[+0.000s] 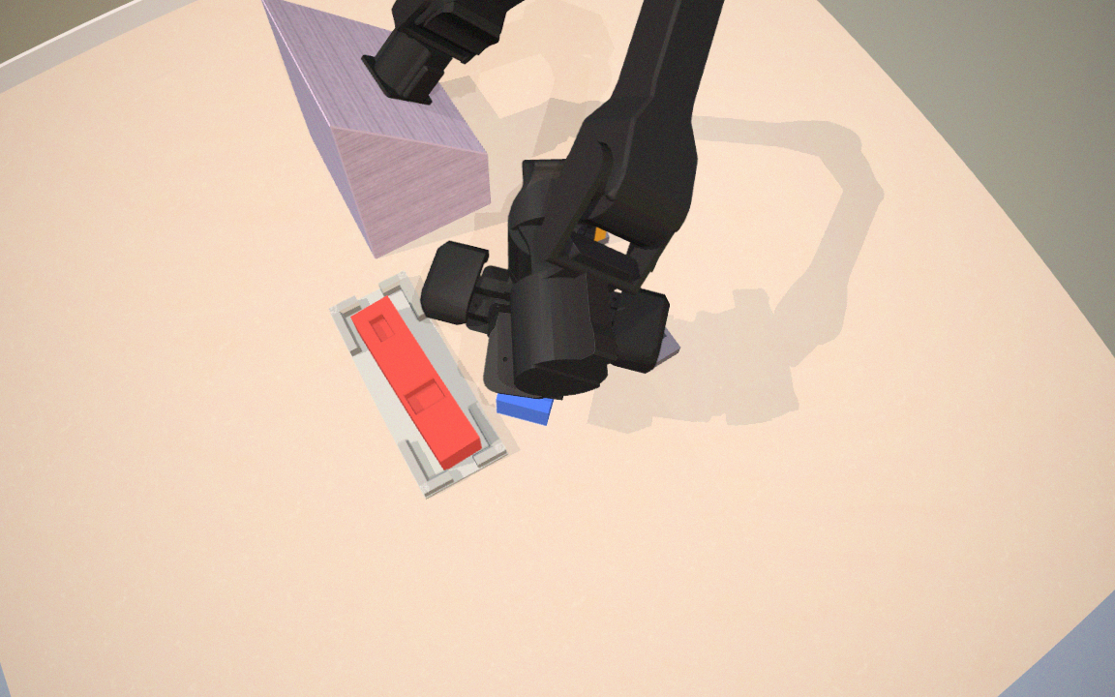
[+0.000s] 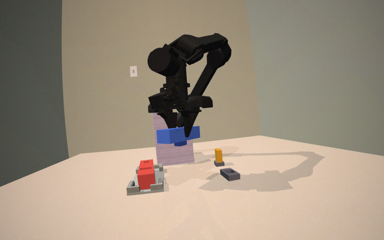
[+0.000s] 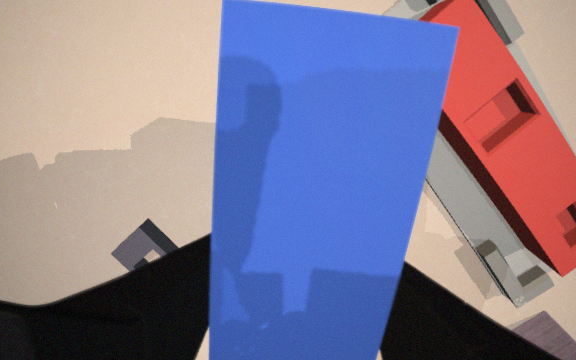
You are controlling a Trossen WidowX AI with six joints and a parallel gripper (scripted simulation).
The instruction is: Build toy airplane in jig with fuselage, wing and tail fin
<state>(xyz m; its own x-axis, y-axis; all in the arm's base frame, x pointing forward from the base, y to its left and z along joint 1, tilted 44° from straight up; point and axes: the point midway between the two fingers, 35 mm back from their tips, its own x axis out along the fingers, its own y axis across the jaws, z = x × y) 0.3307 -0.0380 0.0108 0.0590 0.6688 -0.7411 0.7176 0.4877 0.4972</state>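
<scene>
Your jaws are clenched on the blue wing (image 1: 524, 408) (image 2: 177, 135) (image 3: 318, 175) above the bench (image 1: 717, 537) (image 2: 247, 208) (image 3: 93, 75); from above, the red fuselage (image 1: 401, 364) (image 2: 146, 180) (image 3: 518, 150) lies toward nine o'clock, in its cradle (image 1: 446, 348) (image 2: 159, 176) (image 3: 468, 200).

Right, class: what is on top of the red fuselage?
Nothing rests on the red fuselage: its top shows two open sockets. The blue wing hangs apart from it. The fuselage's underside is hidden.

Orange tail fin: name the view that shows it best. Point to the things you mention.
The exterior view, where the tail fin (image 1: 600, 233) (image 2: 218, 155) stands whole and upright in its small dark holder (image 2: 219, 163). The top view shows just a sliver past the arm (image 1: 652, 130) (image 2: 200, 44); the wrist view, none.
</scene>
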